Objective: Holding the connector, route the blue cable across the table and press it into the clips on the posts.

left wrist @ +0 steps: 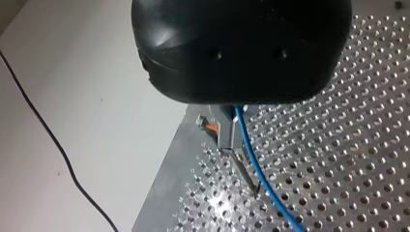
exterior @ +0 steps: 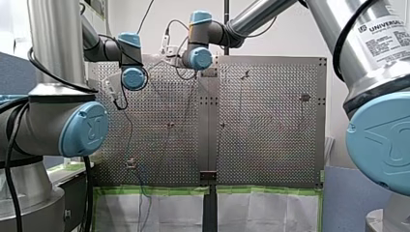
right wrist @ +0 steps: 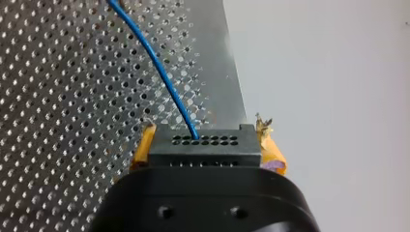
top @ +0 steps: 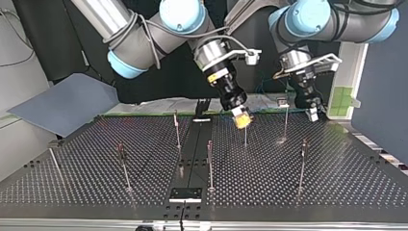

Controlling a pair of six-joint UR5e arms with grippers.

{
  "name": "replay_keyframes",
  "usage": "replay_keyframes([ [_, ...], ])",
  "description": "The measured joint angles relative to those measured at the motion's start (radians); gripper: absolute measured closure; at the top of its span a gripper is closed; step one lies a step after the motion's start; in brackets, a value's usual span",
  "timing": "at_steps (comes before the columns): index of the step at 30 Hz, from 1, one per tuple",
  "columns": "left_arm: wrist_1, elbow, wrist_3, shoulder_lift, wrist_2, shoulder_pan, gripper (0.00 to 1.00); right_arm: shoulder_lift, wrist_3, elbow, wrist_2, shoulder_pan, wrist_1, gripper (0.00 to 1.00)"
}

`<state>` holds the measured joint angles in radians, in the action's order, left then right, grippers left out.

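Note:
In the right wrist view my right gripper (right wrist: pixel 208 141) has its yellow pads (right wrist: pixel 145 145) shut on a black connector (right wrist: pixel 205 147). The blue cable (right wrist: pixel 162 67) leaves the connector and runs ahead over the perforated table. In the top view my right gripper (top: pixel 241 119) hangs above a post (top: pixel 245 137) near the middle. My left gripper (top: pixel 312 113) is at that view's right, beside a post with a clip (top: pixel 283 101). In the left wrist view the black body of my left gripper (left wrist: pixel 232 104) hides its fingers. The blue cable (left wrist: pixel 251 154) comes out from under it and passes a clip (left wrist: pixel 220 130).
Several thin upright posts (top: pixel 210 163) (top: pixel 124 166) (top: pixel 302 163) stand across the perforated table (top: pixel 337 183). A black bracket (top: pixel 185 194) sits at the edge nearest the top view's camera. A grey sheet (top: pixel 62 103) leans at that view's left.

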<state>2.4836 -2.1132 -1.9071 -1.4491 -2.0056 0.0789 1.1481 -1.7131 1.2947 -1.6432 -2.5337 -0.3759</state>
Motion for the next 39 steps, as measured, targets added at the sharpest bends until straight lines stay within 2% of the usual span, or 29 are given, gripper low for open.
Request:
replay_keyframes([
  [7,-0.005,0.016,-0.006,-0.007,0.004,-0.025,1.0,-0.037,-0.013,-0.058,0.0,-0.001,0.003,1.0],
  [13,-0.011,0.041,-0.009,-0.021,0.023,-0.047,1.0,-0.049,-0.031,-0.082,0.0,0.004,0.002,1.0],
  [17,-0.027,0.062,-0.011,-0.047,0.046,-0.062,1.0,-0.06,-0.046,-0.094,0.002,0.011,0.002,1.0],
  [25,-0.043,0.104,-0.009,-0.104,0.067,-0.093,1.0,-0.111,-0.056,-0.139,0.01,0.015,0.016,1.0],
  [30,-0.055,0.111,-0.009,-0.114,0.1,-0.128,1.0,-0.132,-0.057,-0.165,0.011,0.019,0.022,1.0],
  [35,-0.082,0.113,-0.016,-0.116,0.142,-0.169,1.0,-0.137,-0.064,-0.192,0.016,0.024,0.029,1.0],
  [39,-0.097,0.121,-0.026,-0.13,0.174,-0.187,1.0,-0.139,-0.067,-0.205,0.019,0.029,0.032,1.0],
])
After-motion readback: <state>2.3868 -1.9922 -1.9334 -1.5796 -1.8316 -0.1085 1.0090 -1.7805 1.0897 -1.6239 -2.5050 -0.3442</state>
